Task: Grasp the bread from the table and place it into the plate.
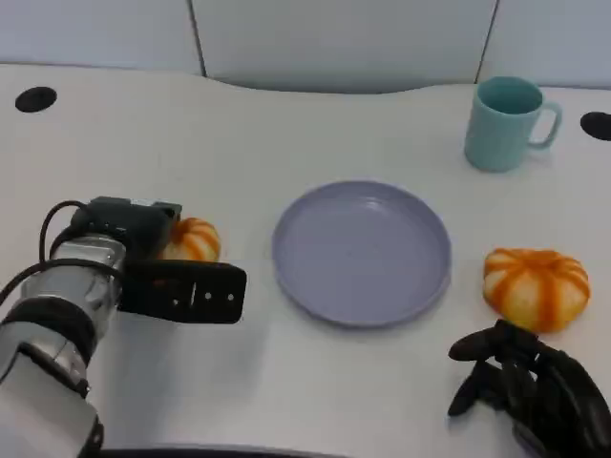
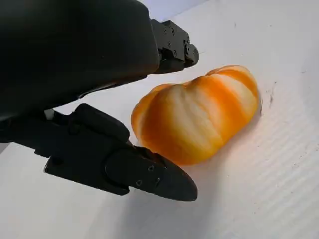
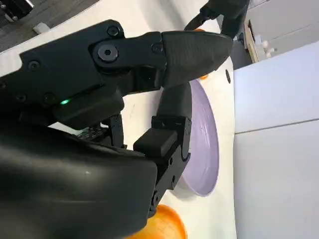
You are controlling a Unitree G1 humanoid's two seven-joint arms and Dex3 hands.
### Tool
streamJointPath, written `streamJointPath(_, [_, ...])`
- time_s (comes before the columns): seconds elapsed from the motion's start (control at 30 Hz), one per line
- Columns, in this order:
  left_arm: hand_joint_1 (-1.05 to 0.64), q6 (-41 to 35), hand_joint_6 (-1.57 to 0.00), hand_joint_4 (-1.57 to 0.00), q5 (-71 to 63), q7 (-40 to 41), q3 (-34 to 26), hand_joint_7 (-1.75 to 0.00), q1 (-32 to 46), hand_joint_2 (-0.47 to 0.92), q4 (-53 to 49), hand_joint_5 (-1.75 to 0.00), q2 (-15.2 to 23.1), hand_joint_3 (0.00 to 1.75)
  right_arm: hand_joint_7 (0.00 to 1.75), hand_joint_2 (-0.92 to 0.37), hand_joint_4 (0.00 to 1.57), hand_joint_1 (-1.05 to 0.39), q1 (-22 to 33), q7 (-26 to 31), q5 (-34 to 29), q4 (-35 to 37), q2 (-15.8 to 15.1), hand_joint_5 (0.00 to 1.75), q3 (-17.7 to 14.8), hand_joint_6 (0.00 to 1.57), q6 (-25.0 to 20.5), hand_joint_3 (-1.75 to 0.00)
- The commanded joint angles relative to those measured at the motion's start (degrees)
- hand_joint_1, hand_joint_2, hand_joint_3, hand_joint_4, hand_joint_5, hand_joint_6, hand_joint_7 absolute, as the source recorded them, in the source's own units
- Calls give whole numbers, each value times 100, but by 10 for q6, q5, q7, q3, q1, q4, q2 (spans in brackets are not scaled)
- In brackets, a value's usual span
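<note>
Step in hand, as judged: reach and grasp, not yet closed. The left robot hand (image 1: 181, 286) lay on the bench (image 1: 124, 143) left of the plate (image 1: 361, 252), fingers (image 2: 149, 172) spread either side of a small orange bread (image 1: 191, 239); no contact was plain, nothing held. That bread sat just left of the plate. A second, larger bread (image 1: 535, 286) sat right of the plate, the right robot hand (image 1: 530, 386) just beside it, fingers loosely curled, holding nothing. A mug (image 1: 506, 124) stood beyond the plate. Next move called for: close on the small bread, lift, carry over the plate.
</note>
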State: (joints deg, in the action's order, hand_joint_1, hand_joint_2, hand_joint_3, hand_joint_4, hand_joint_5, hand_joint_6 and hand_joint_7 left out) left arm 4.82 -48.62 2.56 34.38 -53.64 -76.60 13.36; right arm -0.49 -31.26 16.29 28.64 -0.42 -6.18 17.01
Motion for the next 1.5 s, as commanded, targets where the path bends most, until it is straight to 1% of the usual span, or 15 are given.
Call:
streamJointPath(0.03, [-68,-3,0,0,1,4,11,0,-4,86,-7,0,-2,0,108,-92,62,-40,11,3,2,-7,-7,153,-1,65,-11,-38])
streamJointPath(0.63, [-64,5,0,0,1,36,32,0,-5,85,-15,0,-16,0,107,-92,62,-42,6,-9,5,9,-7,152,-8,65,0,-37])
streamJointPath(0.73, [-62,8,-6,-5,11,25,24,-3,-5,82,-16,-3,-16,0,107,-92,63,-42,7,-9,6,6,-6,152,-9,65,-1,-37])
streamJointPath(0.97, [-53,7,-35,-30,30,14,13,-13,3,76,-17,-16,-17,0,106,-92,63,-41,14,-17,14,1,-5,151,-11,65,4,-37])
streamJointPath(1.07, [-47,9,-49,-45,40,7,5,-16,5,75,-17,-26,-18,0,106,-92,61,-41,16,-20,12,3,-6,151,-10,64,14,-38])
streamJointPath(1.13, [-47,8,-59,-50,41,7,5,-16,5,75,-17,-41,-19,0,107,-92,60,-42,17,-22,13,3,-7,151,-11,64,15,-38])
streamJointPath(1.17, [-46,7,-64,-46,43,7,4,-16,5,76,-17,-56,-19,0,107,-92,61,-42,19,-21,14,1,-7,151,-11,64,13,-38])
streamJointPath(1.2, [-44,7,-69,-39,45,8,3,-17,5,76,-17,-85,-20,0,107,-92,61,-43,21,-20,14,-1,-7,152,-11,64,13,-37])
streamJointPath(1.23, [-43,6,-72,-34,46,6,2,-19,5,77,-17,-102,-21,0,107,-92,61,-43,25,-20,14,-5,-7,151,-11,64,13,-37])
streamJointPath(1.27, [-42,5,-74,-31,48,6,1,-23,5,78,-17,-117,-22,0,107,-92,60,-43,26,-22,14,-4,-8,151,-12,64,18,-37])
streamJointPath(1.3, [-41,5,-78,-36,48,10,0,-30,6,80,-17,-124,-23,0,107,-92,59,-43,27,-28,16,1,-9,150,-13,63,24,-37])
streamJointPath(1.4, [-39,2,-68,-49,45,17,3,-68,7,82,-18,-122,-27,0,106,-92,59,-43,27,-37,21,9,-9,149,-16,63,34,-36])
streamJointPath(1.43, [-39,4,-67,-51,43,24,3,-73,9,82,-19,-121,-28,0,106,-92,59,-43,28,-41,24,10,-9,149,-17,63,35,-36])
streamJointPath(1.47, [-37,7,-56,-52,43,32,2,-106,12,82,-19,-134,-30,0,106,-92,59,-43,29,-41,24,8,-10,148,-17,64,34,-36])
streamJointPath(1.5, [-34,8,-45,-52,42,40,3,-145,15,82,-19,-158,-31,0,105,-92,59,-43,30,-42,26,8,-10,148,-17,64,34,-36])
